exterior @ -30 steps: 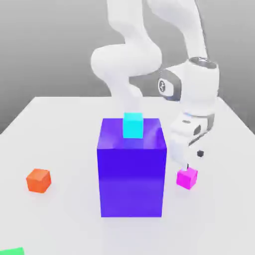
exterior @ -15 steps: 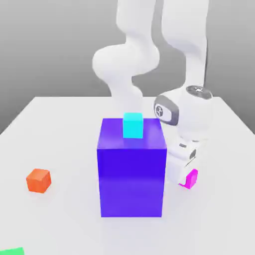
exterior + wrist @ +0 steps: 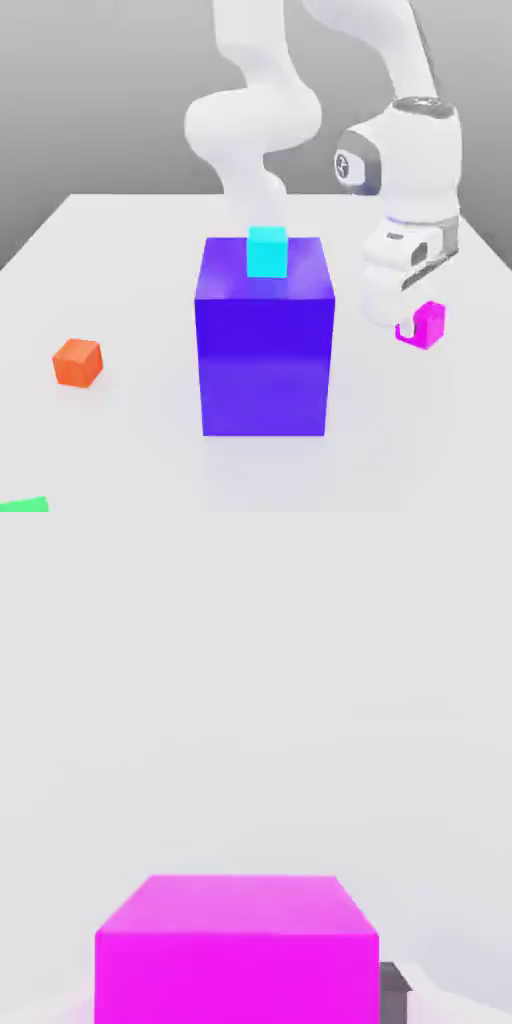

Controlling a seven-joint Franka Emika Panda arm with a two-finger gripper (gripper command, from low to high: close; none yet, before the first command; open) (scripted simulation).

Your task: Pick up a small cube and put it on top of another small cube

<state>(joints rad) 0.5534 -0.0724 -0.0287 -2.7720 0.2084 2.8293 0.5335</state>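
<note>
One glossy magenta-pink cube (image 3: 427, 325) is gripped between the jaws of your white two-finger gripper (image 3: 407, 328), right of centre in the exterior view and a little below mid-height. You have the jaws closed on the cube's sides, a fingertip showing against its left part in the exterior view. In the hand view, the same cube looms at the frame's lower edge, its top face and one side face visible, with a dark grey pad (image 3: 394, 994) at its side.

Your white jointed robot arm (image 3: 254, 118) rises at upper centre of the exterior view, its hand section hanging from the upper right. At centre stands a tall, shiny purple-blue block (image 3: 264, 362), and on its top face, near the middle, sits a small cyan cube (image 3: 267, 252). You see a small orange cube (image 3: 78, 362) at lower left, well apart from the block, resting on the pale, smooth tabletop (image 3: 130, 270). Part of a bright green object (image 3: 25, 505) enters the frame at the bottom left corner.
</note>
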